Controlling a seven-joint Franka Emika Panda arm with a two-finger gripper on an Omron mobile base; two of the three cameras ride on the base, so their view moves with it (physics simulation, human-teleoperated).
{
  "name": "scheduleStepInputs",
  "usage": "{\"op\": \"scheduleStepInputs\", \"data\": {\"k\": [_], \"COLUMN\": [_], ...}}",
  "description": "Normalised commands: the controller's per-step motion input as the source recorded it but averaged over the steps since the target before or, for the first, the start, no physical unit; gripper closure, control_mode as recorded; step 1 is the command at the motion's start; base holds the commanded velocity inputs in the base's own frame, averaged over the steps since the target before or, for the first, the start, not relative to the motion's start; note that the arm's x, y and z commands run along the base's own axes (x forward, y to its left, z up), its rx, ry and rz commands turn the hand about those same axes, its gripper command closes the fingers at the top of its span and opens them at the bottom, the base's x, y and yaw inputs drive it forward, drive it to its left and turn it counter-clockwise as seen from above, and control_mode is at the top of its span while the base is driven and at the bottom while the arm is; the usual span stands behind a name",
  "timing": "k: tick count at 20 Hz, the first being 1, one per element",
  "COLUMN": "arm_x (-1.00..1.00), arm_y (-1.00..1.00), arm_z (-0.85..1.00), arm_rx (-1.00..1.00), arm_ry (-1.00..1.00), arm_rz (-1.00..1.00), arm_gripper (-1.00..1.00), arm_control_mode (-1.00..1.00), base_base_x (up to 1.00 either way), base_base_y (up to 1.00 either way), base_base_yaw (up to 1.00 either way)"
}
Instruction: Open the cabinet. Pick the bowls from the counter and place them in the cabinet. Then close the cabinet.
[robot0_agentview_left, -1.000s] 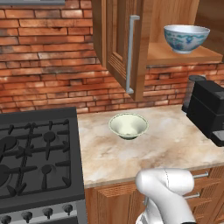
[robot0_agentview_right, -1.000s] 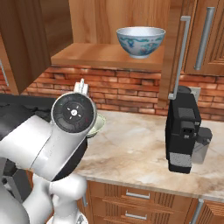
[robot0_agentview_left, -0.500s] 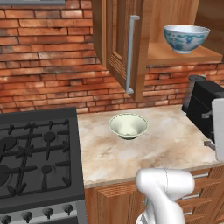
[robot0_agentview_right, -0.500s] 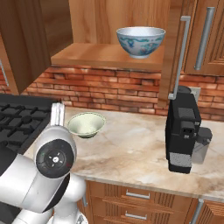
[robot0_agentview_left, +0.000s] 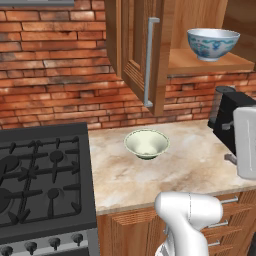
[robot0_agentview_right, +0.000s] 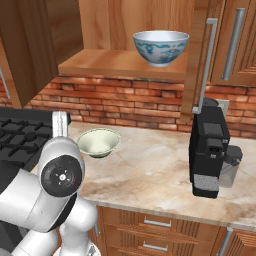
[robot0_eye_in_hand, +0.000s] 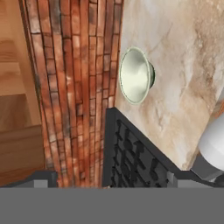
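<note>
The cabinet (robot0_agentview_left: 200, 62) stands open, and its left door (robot0_agentview_left: 159, 55) swings out toward me with its grey bar handle (robot0_agentview_left: 149, 62). The light blue bowl (robot0_agentview_left: 212, 43) (robot0_agentview_right: 161, 47) sits upright on the cabinet shelf (robot0_agentview_right: 110, 64). The pale green-cream bowl (robot0_agentview_left: 146, 144) (robot0_agentview_right: 98, 142) rests upright on the beige counter (robot0_agentview_left: 190, 170), below the open door. In the rolled hand view this bowl (robot0_eye_in_hand: 136, 75) lies well ahead of my gripper (robot0_eye_in_hand: 111, 180). The gripper is open, its fingertips (robot0_eye_in_hand: 43, 178) wide apart with nothing between them.
A black gas stove (robot0_agentview_left: 40, 175) (robot0_eye_in_hand: 131, 159) adjoins the counter on the left. A black coffee machine (robot0_agentview_right: 209, 149) (robot0_agentview_left: 227, 120) stands at the counter's right. A red brick wall (robot0_agentview_left: 55, 75) backs the counter. Wooden drawers (robot0_agentview_right: 155, 232) sit under the slab.
The arm has swung: a white link has come in at the right edge of the left base view, and the round joint has sunk lower in the right base view. Both bowls stay put.
</note>
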Motion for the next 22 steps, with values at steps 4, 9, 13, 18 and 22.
{"op": "scheduleStepInputs", "data": {"k": [4,9,13,18,22], "arm_x": [0.62,0.39,0.44,0.55,0.92], "arm_y": [0.02,0.01,0.01,0.00,0.00], "arm_z": [-0.46,-0.39,-0.41,-0.30,-0.21], "arm_rx": [-0.01,-0.17,-0.16,-0.07,0.07], "arm_ry": [0.00,-0.24,-0.29,-0.08,0.19], "arm_rz": [0.08,0.03,0.00,0.00,0.01], "arm_gripper": [-1.00,-1.00,-1.00,-1.00,-1.00], "arm_control_mode": [-1.00,-1.00,-1.00,-1.00,-1.00], "base_base_x": [0.00,0.00,0.00,0.00,0.00], "base_base_y": [0.00,0.00,0.00,0.00,0.00], "base_base_yaw": [0.00,0.00,0.00,0.00,0.00]}}
